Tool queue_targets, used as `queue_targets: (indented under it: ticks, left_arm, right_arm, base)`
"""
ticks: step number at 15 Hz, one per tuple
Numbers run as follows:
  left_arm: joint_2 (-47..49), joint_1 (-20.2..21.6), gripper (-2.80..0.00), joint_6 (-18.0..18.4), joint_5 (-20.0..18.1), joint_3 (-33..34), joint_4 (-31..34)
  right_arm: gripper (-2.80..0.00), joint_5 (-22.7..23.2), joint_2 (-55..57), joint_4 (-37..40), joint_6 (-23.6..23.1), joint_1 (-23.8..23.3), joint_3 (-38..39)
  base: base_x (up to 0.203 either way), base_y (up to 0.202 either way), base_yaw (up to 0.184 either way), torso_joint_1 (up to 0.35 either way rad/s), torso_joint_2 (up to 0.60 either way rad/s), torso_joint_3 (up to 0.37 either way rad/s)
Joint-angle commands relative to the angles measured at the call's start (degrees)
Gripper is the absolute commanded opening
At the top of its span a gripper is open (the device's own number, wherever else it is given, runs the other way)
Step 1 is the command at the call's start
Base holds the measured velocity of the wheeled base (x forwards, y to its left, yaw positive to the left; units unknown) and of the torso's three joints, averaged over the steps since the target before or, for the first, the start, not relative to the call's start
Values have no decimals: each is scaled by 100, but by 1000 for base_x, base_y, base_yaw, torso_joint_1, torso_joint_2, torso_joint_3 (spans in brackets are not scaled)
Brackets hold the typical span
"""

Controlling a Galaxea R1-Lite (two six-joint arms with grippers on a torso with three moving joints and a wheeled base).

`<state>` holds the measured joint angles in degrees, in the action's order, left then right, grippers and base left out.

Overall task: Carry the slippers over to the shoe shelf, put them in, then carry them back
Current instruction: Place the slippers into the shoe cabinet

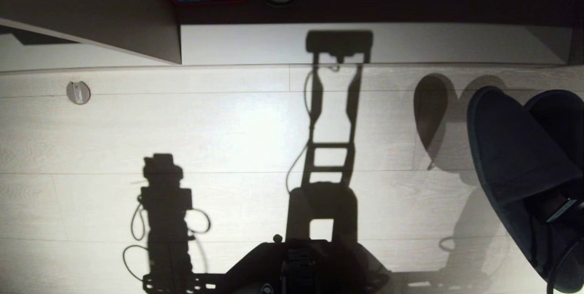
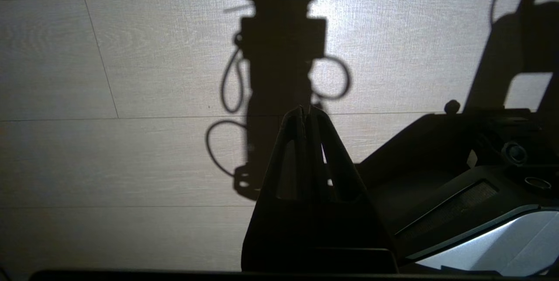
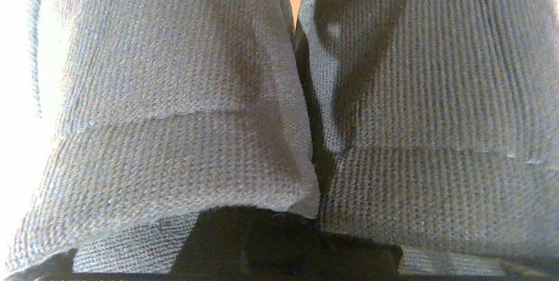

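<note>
Knitted charcoal-blue fabric of the two backless slippers (image 3: 279, 97) fills the right wrist view, the pair pressed side by side directly ahead of the right hand (image 3: 319, 211). That hand is clamped together on the slippers at their open heel ends, so both are carried as one bundle with rounded toes pointing away from it. In the head view the slippers (image 1: 515, 157) hang clear above the pale wood-grain plank floor (image 1: 228, 129), casting twin shadows beyond the hand. My judgement: pinching the pair together lets a single arm do the carrying. Ahead of the hand lies the low beige shoe shelf (image 1: 255, 43), its dark back visible. The left hand (image 2: 305, 117), fingers together and empty, is parked over the floor beside the base.
</note>
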<state>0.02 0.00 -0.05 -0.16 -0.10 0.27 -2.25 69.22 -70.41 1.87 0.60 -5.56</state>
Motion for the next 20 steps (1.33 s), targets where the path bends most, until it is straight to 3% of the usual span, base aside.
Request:
queue_targets:
  ticks: [1, 5, 8, 20]
  left_arm:
    - [-2, 0, -280, -4, -2, 1, 0]
    - [-2, 0, -280, -4, -2, 1, 0]
    - [-2, 0, -280, -4, -2, 1, 0]
    - [-2, 0, -280, -4, -2, 1, 0]
  right_arm:
    - [-280, -3, 527, -352, -3, 2, -111]
    - [-280, -7, 914, -754, -45, -4, -355]
    - [-280, -17, 1535, -994, -78, -48, -977]
    - [-280, -62, 2251, -989, -80, -430, -2841]
  base:
    - [0, 0, 0, 0, 0, 0]
    - [0, 0, 0, 0, 0, 0]
    - [0, 0, 0, 0, 0, 0]
    - [0, 0, 0, 0, 0, 0]
